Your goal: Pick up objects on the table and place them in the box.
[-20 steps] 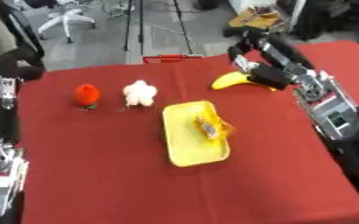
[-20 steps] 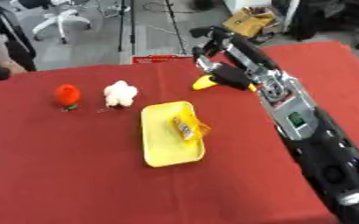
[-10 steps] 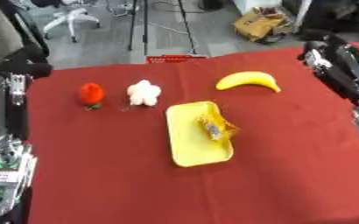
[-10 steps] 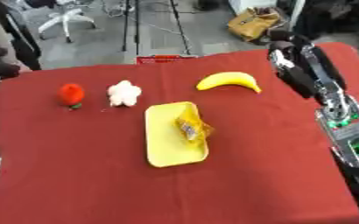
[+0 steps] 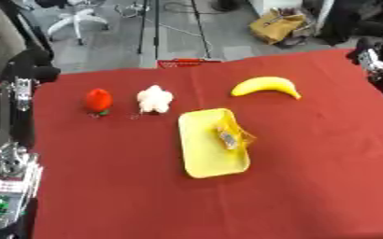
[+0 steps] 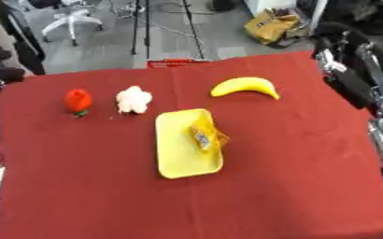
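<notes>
Near table's (image 6: 293,186) far edge, banana (image 6: 245,87), untouched.

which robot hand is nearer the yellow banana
Right. The right robot hand sits at the table's far right edge, right of the curved yellow banana. The left robot hand is at the far left edge, left of the red fruit.
</notes>
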You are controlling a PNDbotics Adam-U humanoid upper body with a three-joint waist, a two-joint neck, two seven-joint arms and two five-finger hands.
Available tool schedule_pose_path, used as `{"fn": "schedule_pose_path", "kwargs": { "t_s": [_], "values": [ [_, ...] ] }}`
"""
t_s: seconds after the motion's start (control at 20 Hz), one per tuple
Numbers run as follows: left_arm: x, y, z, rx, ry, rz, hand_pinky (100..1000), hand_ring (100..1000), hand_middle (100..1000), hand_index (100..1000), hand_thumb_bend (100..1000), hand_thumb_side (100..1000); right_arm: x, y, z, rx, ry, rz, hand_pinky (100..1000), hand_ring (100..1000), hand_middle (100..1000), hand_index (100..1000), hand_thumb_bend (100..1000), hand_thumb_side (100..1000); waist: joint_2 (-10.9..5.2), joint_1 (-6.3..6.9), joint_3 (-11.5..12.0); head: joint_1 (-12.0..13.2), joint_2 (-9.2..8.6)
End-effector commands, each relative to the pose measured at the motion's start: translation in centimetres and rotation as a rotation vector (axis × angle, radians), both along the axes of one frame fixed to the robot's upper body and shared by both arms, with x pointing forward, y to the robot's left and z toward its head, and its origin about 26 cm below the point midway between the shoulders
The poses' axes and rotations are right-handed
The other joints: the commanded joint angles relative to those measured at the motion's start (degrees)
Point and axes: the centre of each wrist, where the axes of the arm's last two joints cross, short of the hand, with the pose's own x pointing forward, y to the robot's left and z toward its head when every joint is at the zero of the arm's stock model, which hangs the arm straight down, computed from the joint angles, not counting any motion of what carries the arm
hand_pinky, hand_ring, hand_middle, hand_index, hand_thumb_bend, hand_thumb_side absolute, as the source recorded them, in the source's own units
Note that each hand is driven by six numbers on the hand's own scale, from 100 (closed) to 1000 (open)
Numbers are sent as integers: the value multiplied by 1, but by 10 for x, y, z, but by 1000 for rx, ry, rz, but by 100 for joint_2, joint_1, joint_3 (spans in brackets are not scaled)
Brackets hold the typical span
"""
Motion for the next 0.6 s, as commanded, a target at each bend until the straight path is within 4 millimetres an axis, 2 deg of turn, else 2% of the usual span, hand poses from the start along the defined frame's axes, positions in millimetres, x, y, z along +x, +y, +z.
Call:
{"fn": "schedule_pose_path", "kwargs": {
  "t_s": [0.05,0.6],
  "values": [
    [1,3,9,14,-27,1,682,638,741,851,549,920,-2,-8,15,5,-37,-1,671,660,818,907,140,669,-66,-44,-8,26,-56],
    [1,3,8,14,-25,2,682,635,732,826,547,920,-4,-8,13,-2,-39,-11,670,653,805,906,150,671,-62,-39,5,50,-71]
  ]
}}
